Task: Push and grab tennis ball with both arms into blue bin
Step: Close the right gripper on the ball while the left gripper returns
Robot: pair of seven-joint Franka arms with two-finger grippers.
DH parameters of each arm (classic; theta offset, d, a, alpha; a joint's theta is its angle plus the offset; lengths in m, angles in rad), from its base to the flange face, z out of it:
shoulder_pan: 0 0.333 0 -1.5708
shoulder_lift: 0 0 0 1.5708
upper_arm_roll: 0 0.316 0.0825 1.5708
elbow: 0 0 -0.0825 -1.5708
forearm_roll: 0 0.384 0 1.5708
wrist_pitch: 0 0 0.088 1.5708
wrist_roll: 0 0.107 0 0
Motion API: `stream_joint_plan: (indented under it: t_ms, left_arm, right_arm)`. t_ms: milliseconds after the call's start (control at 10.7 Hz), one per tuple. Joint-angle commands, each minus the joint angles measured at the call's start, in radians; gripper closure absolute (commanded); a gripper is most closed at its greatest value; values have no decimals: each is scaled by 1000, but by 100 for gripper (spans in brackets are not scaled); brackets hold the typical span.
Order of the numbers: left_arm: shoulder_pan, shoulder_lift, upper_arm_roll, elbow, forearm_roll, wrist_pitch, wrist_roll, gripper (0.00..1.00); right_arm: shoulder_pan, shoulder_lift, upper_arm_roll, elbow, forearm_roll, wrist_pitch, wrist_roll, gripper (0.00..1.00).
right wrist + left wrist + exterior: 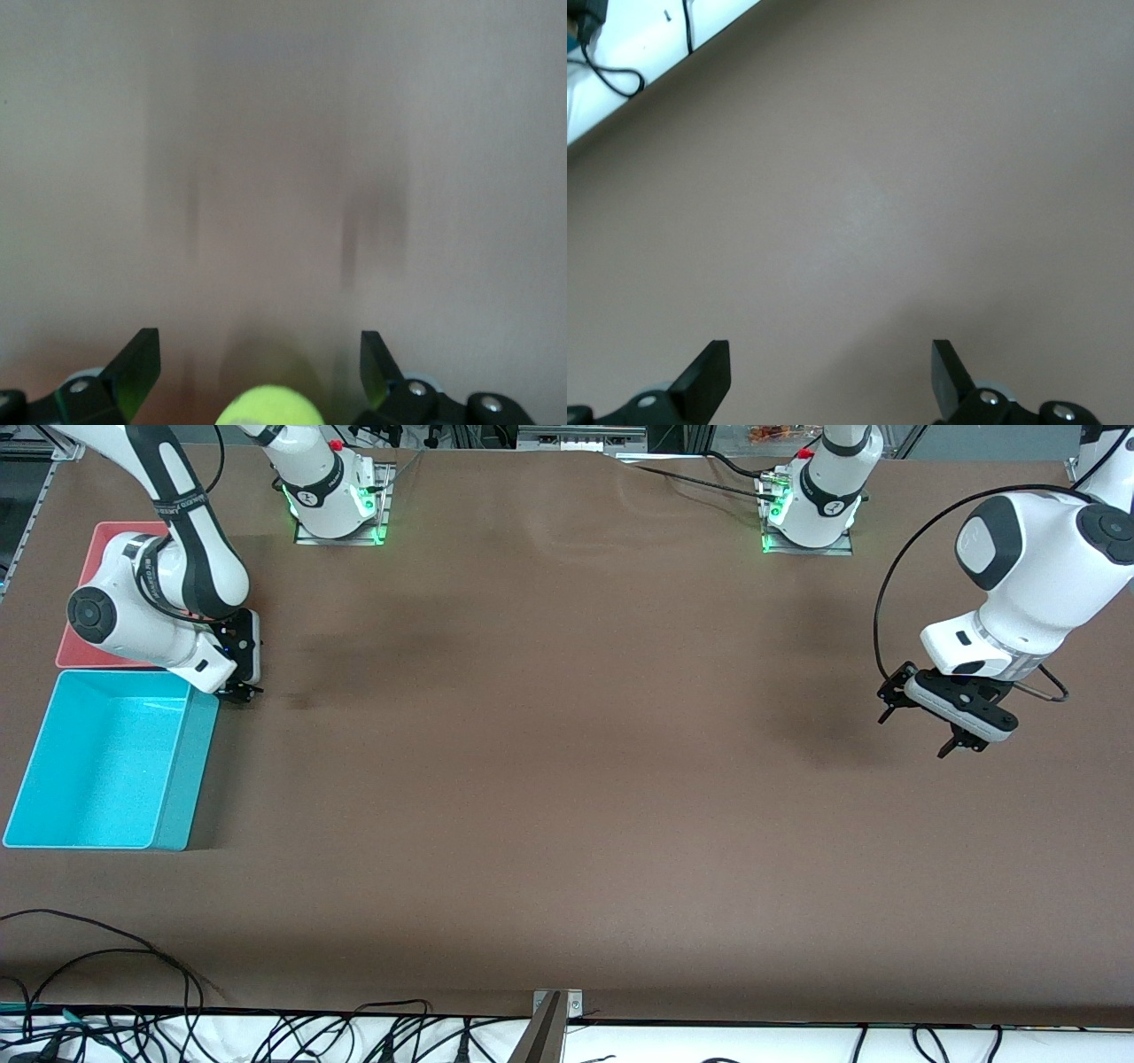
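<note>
Right gripper (257, 367) low over table (567, 779) beside blue bin (106, 757), fingers (137, 359) spread, tennis ball (267, 405) between, ungrasped. Risk: closing off-centre squirts ball away. Left gripper (926, 731) idle at its end, fingers released, holding nothing.

tennis ball (267, 406) half cut off, edge
</note>
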Motion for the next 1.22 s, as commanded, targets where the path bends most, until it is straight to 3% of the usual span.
stream_joint_plan:
  t_ms: [0,281,655,1029,1122]
  left_arm:
    - [0,-48,3,20,-18,-107,-143,0]
    - [-13,-59,-6,83,89,-210,-288,0]
    - [-16,-67,-11,179,99,-348,-320,0]
    - [-14,-65,-9,303,99,-521,-357,0]
    - [-16,-65,-12,337,101,-567,-403,0]
  right_arm:
    - [2,-6,-36,-11,-15,42,47,0]
    - [2,11,-59,-11,-38,69,65,0]
    - [2,37,-99,-15,-58,131,46,0]
    - [2,55,-100,-55,-59,209,19,0]
    - [2,55,-102,-66,-59,233,10,8]
